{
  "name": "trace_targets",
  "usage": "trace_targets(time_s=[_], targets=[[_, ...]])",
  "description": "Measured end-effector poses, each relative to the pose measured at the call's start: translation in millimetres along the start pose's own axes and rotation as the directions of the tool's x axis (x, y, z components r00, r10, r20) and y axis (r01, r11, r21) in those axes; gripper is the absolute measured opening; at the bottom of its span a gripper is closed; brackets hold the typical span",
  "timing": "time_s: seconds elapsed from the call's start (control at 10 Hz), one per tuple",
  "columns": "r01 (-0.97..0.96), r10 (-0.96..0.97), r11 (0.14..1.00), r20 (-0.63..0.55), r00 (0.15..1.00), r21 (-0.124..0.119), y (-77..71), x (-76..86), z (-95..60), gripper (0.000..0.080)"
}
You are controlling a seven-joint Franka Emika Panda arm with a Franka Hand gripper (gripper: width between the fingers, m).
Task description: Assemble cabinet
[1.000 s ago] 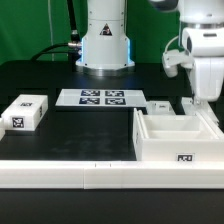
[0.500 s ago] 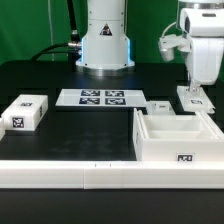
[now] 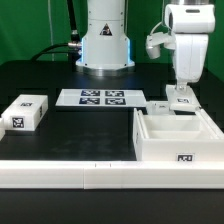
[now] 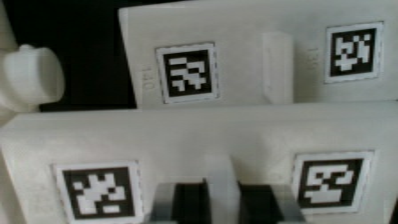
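gripper (image 3: 181,99) hangs just over rear edge of large white plastic tagged cabinet box (image 3: 163,150); box sits below, twd camera (fingers' state: can't tell).

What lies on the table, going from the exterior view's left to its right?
Small white block → marker board → cabinet
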State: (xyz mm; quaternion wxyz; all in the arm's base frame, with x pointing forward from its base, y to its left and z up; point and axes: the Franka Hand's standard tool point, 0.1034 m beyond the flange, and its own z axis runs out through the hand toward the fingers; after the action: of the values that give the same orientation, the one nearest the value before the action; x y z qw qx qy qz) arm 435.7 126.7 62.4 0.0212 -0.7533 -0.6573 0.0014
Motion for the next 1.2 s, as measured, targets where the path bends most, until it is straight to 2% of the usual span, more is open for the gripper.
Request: trace_targets(time_s=[0.2,0.4,0.5,1.2], targets=[[-0.001,0.001,1.0,-0.005,1.0,-0.005,6.4,2.0,-0.1,0.0068],[-0.007,0.007,1.0,-0.008,1.0,-0.014,16.4,-5.5,-2.7,0.0068],[-0.012,0.012,1.0,-0.005,1.0,-0.01,18.8,-7.6,-3.4,0.0068],[-0.03,0.03,1.0,-0.006,1.0,-0.006,21.6,-9.4,-0.5,0.0068]])
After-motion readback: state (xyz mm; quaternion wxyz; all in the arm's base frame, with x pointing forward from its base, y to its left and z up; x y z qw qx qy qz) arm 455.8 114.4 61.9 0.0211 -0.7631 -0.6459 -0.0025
